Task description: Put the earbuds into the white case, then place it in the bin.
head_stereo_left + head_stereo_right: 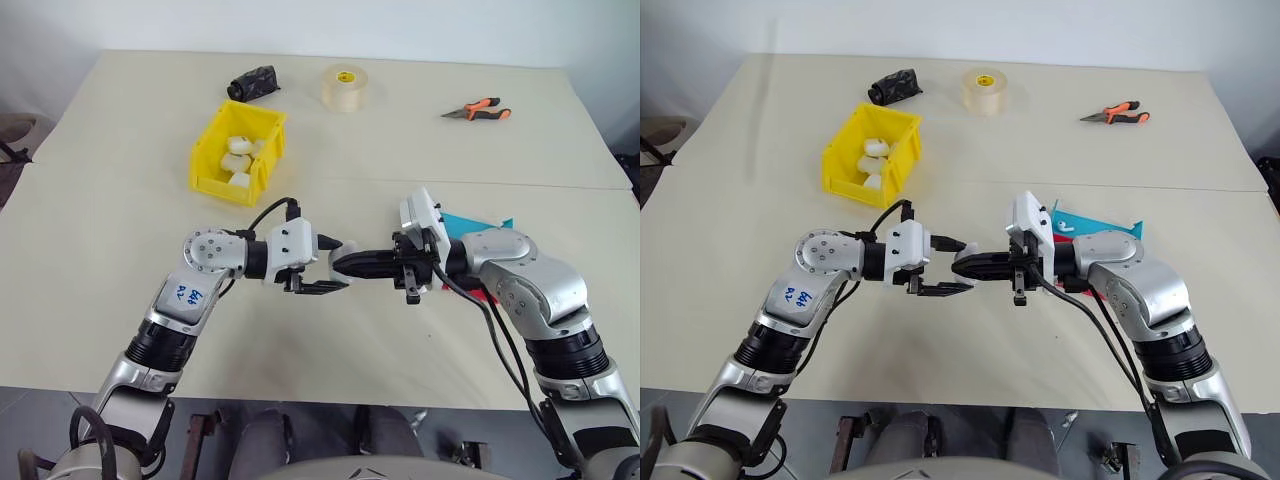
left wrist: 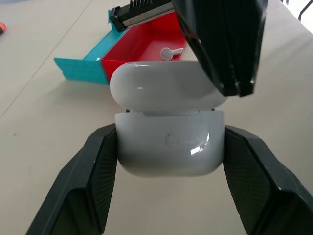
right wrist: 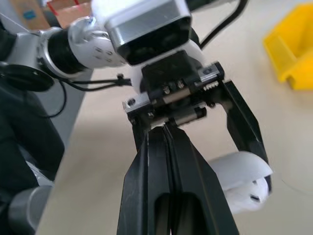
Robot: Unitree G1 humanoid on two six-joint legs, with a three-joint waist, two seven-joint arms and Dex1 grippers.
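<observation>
My left gripper (image 2: 168, 132) is shut on the white case (image 2: 168, 142), holding its lower body between both fingers above the table. The lid (image 2: 161, 83) stands open, tipped back on its hinge. My right gripper (image 1: 345, 266) is shut, and its black fingertips (image 2: 230, 73) rest against the lid's top at one end. One earbud (image 2: 168, 52) lies in the red tray (image 2: 142, 46). The yellow bin (image 1: 215, 170) stands at the back left, apart from both grippers, with several white cases inside.
A blue tray (image 1: 470, 222) adjoins the red tray under my right forearm. At the table's far side lie a tape roll (image 1: 344, 87), orange-handled pliers (image 1: 478, 111) and a black bundle (image 1: 252, 82). A seam crosses the tabletop behind the grippers.
</observation>
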